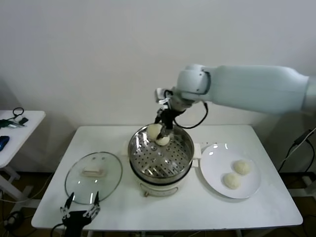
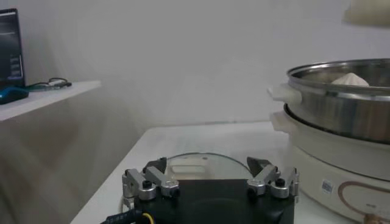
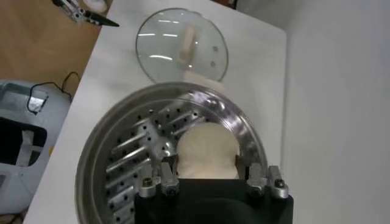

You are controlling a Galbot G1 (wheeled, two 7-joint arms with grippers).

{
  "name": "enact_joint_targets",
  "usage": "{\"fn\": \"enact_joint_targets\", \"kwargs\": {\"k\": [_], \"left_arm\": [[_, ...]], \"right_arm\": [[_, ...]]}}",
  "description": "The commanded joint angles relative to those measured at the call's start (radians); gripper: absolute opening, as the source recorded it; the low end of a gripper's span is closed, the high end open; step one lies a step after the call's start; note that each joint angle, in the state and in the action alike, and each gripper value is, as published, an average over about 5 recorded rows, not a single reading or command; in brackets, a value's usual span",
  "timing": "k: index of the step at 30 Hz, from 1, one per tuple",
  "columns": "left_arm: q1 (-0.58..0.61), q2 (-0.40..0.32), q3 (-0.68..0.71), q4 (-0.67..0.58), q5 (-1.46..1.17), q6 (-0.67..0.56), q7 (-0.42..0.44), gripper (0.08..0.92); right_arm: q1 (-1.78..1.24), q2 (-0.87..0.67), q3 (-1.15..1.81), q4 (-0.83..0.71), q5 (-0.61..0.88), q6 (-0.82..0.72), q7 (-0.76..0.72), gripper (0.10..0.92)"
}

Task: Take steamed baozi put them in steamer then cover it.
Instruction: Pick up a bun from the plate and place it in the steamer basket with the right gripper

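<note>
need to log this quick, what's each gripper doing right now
left gripper: open, empty, parked by the cover.
right gripper: shut on a steamed baozi, over the steamer.

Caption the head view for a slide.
Right gripper lowers a baozi into the steamer; two more wait on the plate.
</note>
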Motion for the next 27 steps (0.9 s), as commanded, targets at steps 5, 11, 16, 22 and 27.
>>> {"fn": "enact_joint_targets", "kwargs": {"k": [5,11,16,22,27], "left_arm": [[0.0,0.002,-0.001,-0.003,-0.001,0.0,0.0,0.823],[-0.001,0.002,-0.001,-0.002,-0.001,-0.002,0.0,0.823],[0.0,0.0,0.002,-0.006,-0.001,-0.003,-0.001,0.823],[0.004,-0.001,0.002,-0.012,0.001,-0.007,-0.002,0.823],[0.007,-0.003,0.003,-0.016,0.005,-0.01,-0.003,0.823]], "right_arm": [[-0.225,0.108,0.013,-0.098,-0.099,-0.06,0.079,0.636],[-0.253,0.125,0.029,-0.117,-0.105,-0.07,0.096,0.636],[-0.257,0.135,0.042,-0.129,-0.105,-0.072,0.106,0.636],[-0.216,0.114,0.044,-0.102,-0.107,-0.042,0.083,0.743],[-0.073,0.021,0.005,-0.054,-0.12,0.064,-0.02,0.818]]}}
